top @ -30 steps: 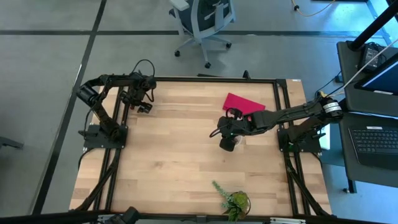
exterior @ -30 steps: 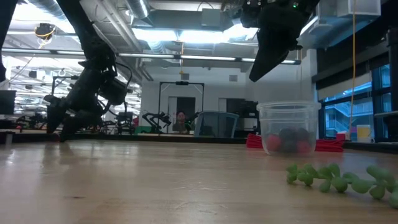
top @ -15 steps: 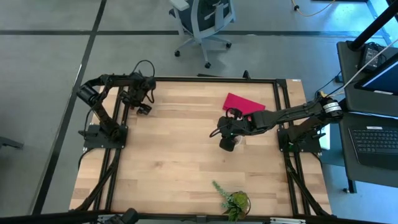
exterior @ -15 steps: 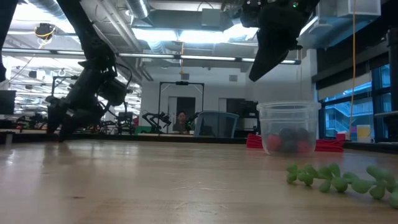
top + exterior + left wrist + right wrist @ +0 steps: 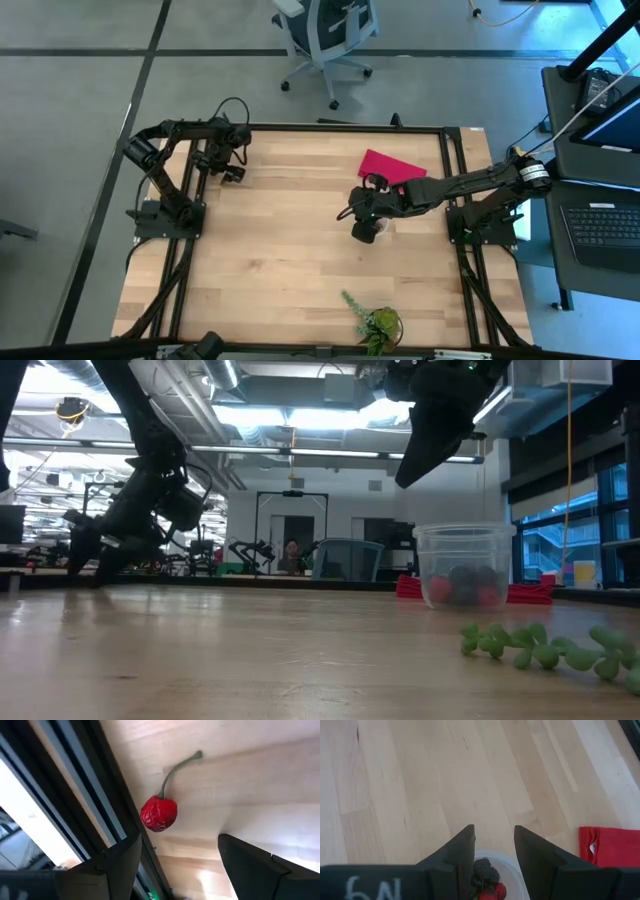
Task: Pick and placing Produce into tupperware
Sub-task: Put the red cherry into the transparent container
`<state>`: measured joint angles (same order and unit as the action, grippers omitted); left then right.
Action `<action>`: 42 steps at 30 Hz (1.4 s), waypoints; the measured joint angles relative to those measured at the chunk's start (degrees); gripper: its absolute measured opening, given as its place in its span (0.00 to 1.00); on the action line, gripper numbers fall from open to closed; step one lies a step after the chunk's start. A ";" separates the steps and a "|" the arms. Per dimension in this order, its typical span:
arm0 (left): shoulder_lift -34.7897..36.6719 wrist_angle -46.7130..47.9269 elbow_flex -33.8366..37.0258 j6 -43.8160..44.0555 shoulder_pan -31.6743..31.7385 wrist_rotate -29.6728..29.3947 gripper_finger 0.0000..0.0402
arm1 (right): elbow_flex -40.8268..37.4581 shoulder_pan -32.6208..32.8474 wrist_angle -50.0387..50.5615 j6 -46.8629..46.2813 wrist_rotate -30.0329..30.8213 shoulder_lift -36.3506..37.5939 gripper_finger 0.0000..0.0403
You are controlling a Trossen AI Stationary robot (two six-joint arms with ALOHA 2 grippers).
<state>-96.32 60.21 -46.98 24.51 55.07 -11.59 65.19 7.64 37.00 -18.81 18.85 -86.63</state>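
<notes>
My left gripper [image 5: 175,857] is open at the table's far left corner [image 5: 232,171], low over a bright red cherry [image 5: 159,813] with a green stem. The cherry lies on the wood beside the black table frame, ahead of the fingers and untouched. My right gripper [image 5: 494,847] is open and hangs above the clear round cup [image 5: 463,565] right of the table's middle [image 5: 366,228]. The cup stands upright on the table. Inside it lie a dark berry [image 5: 482,870] and red fruits [image 5: 438,590].
A flat red rectangular piece [image 5: 392,165] lies just beyond the cup toward the far edge. A green leafy plant [image 5: 375,322] sits at the near edge, and its beaded strand [image 5: 540,645] trails on the wood. Bare wood spans the table's middle and left.
My left gripper has shifted a little toward the table's left edge by the cherry. The cup and its fruits have stayed put.
</notes>
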 joint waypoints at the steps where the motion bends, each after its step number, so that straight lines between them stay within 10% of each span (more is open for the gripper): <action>1: 0.04 -0.11 -0.02 1.19 0.00 -0.05 0.65 | -0.01 0.00 0.01 0.00 0.00 0.00 0.35; 23: -0.13 -1.59 -3.34 20.31 2.08 -4.11 0.65 | 0.00 0.09 0.74 2.98 -0.02 0.00 0.35; 42: 0.16 -4.36 -0.79 20.13 2.70 0.19 0.65 | 0.00 3.62 1.04 4.22 -0.02 0.00 0.35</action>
<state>-96.16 55.86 -47.77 44.64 57.77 -11.40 65.19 11.26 38.04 -14.59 18.83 -86.63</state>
